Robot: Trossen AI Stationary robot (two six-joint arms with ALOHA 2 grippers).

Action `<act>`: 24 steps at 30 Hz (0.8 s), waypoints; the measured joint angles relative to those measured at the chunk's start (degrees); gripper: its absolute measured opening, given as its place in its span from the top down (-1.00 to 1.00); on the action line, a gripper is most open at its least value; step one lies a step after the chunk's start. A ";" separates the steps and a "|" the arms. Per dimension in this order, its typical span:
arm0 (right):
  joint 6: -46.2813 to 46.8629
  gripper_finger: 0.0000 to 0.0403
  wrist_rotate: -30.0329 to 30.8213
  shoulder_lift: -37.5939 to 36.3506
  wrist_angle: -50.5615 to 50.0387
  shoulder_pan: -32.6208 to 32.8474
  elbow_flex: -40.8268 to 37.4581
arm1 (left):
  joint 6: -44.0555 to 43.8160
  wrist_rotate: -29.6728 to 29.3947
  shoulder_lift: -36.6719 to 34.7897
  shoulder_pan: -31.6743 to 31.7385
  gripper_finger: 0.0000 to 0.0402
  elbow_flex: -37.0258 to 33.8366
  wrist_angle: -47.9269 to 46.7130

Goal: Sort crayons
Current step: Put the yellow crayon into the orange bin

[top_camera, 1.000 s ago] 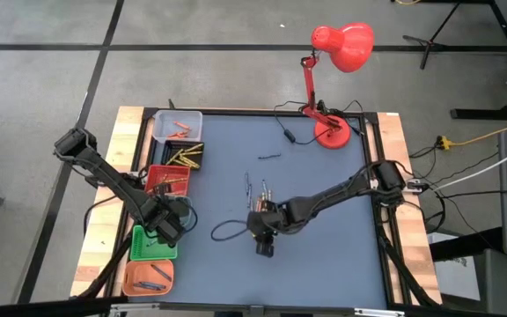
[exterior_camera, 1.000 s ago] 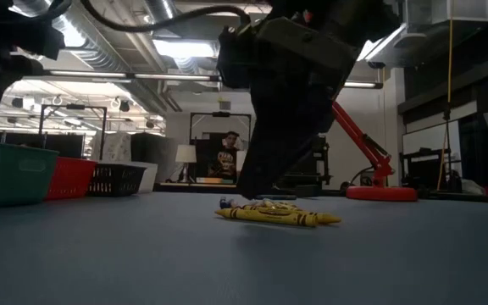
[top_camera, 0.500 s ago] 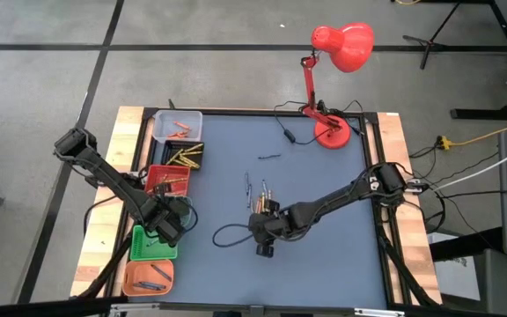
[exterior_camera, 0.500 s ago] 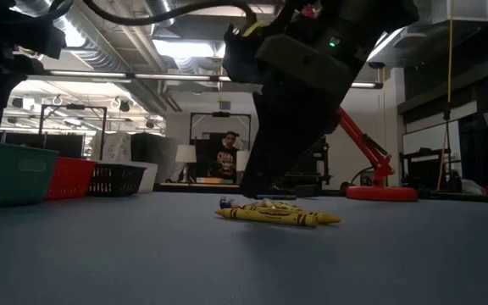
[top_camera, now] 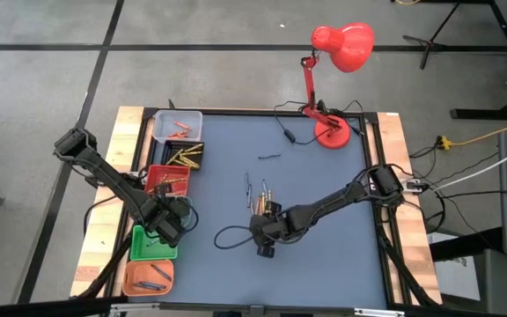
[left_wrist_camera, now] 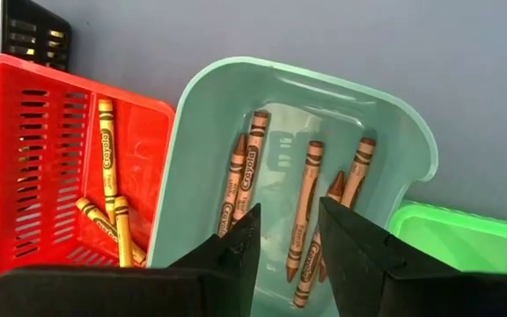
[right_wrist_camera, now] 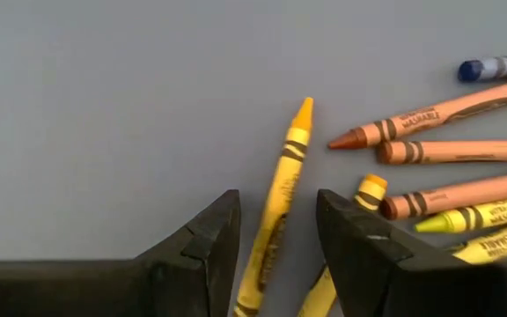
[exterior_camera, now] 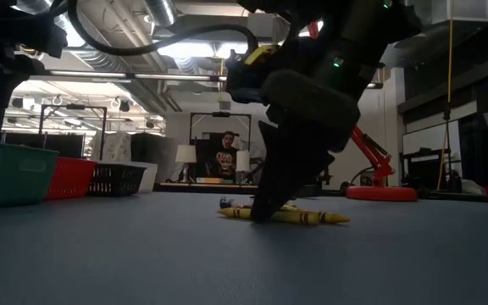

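Several loose crayons (right_wrist_camera: 447, 176), orange, yellow and blue, lie on the blue table top near its middle (top_camera: 260, 198). My right gripper (right_wrist_camera: 275, 211) is open and low over them. Its fingers stand on either side of a yellow crayon (right_wrist_camera: 290, 158), which lies flat, with a gap on each side. In the low view its fingertips (exterior_camera: 265, 212) reach down to the table at the pile. My left gripper (left_wrist_camera: 287, 211) is open and empty above a teal bin (left_wrist_camera: 412, 141) holding several brown crayons (left_wrist_camera: 245, 167).
Bins stand in a row along the table's left edge: white (top_camera: 177, 126), black (top_camera: 186, 157), red (top_camera: 167, 180), green (top_camera: 152, 244), orange (top_camera: 148, 277), several holding crayons. A red desk lamp (top_camera: 333, 132) stands far right. A dark cable (top_camera: 227, 236) loops by my right gripper.
My right gripper has come down onto the pile of loose crayons, until its fingertips reach the table.
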 joint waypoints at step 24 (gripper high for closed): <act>-0.05 0.89 1.28 0.20 0.14 0.02 -0.01 | 0.50 -14.05 0.00 0.07 0.50 0.00 14.07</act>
